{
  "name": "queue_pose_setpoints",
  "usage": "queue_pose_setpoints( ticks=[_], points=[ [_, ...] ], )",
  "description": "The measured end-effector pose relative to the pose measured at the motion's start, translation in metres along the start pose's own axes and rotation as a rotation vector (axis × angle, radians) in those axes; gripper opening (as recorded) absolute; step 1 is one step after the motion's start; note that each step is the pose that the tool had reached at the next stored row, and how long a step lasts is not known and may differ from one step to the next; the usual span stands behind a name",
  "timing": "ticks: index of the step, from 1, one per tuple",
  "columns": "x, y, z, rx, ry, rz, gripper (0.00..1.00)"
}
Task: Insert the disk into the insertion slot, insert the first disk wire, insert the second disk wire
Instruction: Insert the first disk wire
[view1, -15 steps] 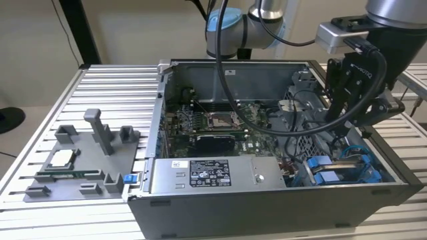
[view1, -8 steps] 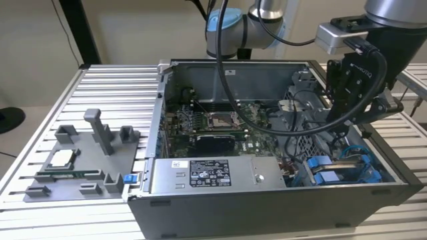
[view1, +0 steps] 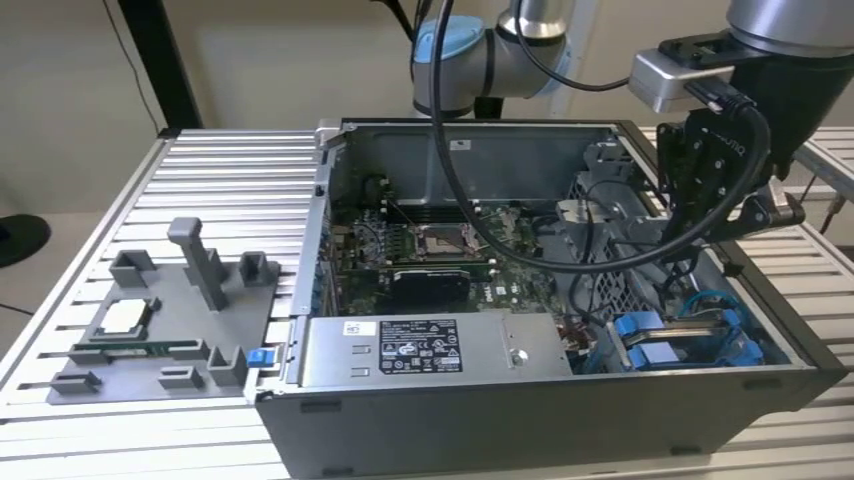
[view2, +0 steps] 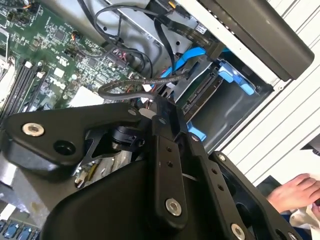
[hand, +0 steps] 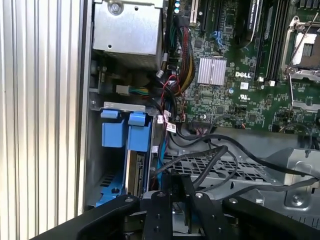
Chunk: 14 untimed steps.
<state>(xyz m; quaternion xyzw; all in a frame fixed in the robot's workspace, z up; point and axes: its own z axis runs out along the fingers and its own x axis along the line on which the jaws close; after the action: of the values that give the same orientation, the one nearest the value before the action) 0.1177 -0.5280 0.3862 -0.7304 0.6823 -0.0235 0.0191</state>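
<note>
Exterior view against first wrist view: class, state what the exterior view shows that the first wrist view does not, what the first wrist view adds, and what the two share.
Exterior view adds: the grey fixture tray with upright posts, and the arm's blue-capped joint.
First wrist view adds: small white tags on wires beside the drive bay.
Both share: the slatted table, the motherboard, the silver power-supply box, the blue plastic tabs and the black cables.

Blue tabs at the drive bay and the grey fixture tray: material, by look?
Blue tabs: likely moulded plastic; uniform bright blue, slight sheen, rounded corners. Fixture tray: probably plastic too; even matte grey, thick upright posts of the same grey.
</note>
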Motion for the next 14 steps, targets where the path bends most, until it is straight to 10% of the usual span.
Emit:
queue_pose_setpoints(
  ticks=[14],
  points=[
    [0.0003,-0.0008,0.0007,-0.0001,0.0007,0.000,0.00]
  ],
)
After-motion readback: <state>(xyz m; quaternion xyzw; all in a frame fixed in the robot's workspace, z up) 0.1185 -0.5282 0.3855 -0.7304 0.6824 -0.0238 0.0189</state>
